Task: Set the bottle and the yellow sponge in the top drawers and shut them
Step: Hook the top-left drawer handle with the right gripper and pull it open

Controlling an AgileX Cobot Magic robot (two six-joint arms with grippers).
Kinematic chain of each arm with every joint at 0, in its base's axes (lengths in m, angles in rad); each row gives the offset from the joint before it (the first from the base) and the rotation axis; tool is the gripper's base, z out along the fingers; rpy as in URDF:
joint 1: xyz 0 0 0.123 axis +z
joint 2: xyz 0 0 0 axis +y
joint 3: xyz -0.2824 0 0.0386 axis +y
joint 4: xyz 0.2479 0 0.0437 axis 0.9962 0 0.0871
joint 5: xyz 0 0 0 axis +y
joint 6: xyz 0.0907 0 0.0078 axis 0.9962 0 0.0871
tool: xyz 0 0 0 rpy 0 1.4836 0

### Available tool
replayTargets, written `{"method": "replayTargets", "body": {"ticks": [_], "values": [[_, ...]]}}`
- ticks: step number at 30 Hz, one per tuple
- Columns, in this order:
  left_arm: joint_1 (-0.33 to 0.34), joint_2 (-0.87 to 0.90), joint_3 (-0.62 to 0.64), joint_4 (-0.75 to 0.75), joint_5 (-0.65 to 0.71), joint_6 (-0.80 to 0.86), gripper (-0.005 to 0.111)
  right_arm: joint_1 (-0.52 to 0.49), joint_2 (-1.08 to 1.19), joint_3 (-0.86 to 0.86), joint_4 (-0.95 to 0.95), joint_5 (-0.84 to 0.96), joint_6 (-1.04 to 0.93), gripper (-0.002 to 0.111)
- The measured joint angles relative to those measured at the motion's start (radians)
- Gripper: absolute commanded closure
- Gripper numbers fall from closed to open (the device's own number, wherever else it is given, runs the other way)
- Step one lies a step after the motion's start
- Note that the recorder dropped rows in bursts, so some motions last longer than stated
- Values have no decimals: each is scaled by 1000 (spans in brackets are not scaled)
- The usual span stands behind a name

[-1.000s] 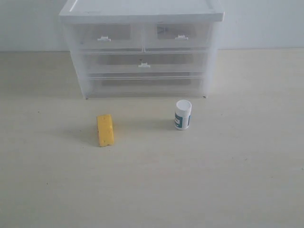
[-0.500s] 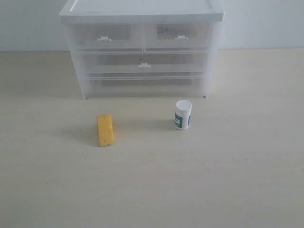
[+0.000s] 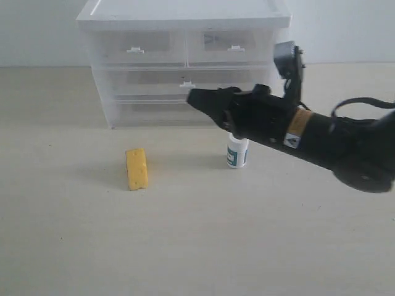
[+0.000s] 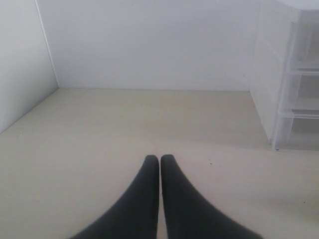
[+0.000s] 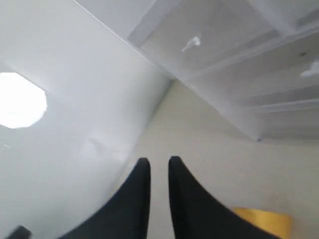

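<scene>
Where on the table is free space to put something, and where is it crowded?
Free: the wide front of the table, nearer the camera than the yellow sponge and the bottle; also the patch between those two. Crowded: before the cabinet, where the right tool and its arm pass by the bottle.

The pale beige matte surface (image 3: pixel 185 246) carried a white-framed cabinet of clear plastic drawers (image 3: pixel 183 15) at its far side, close to the wall. In front of the cabinet, a small yellow-orange porous sponge block (image 3: pixel 136 168) lay toward the left. Well apart from it, toward the right, a small white plastic bottle with a teal label (image 3: pixel 236 155) stood upright.
</scene>
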Motion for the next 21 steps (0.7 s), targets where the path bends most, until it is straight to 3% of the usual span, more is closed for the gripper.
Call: {"method": "replayTargets", "body": {"ticks": [4, 7, 16, 21], "values": [[0, 0, 0, 0, 0, 0, 103, 67, 128, -190, 0, -26, 304, 80], [0, 0, 0, 0, 0, 0, 103, 103, 182, -307, 19, -15, 408, 80], [0, 0, 0, 0, 0, 0, 103, 155, 220, -486, 105, 291, 506, 80], [0, 0, 0, 0, 0, 0, 103, 155, 244, -536, 168, 347, 552, 80]]}}
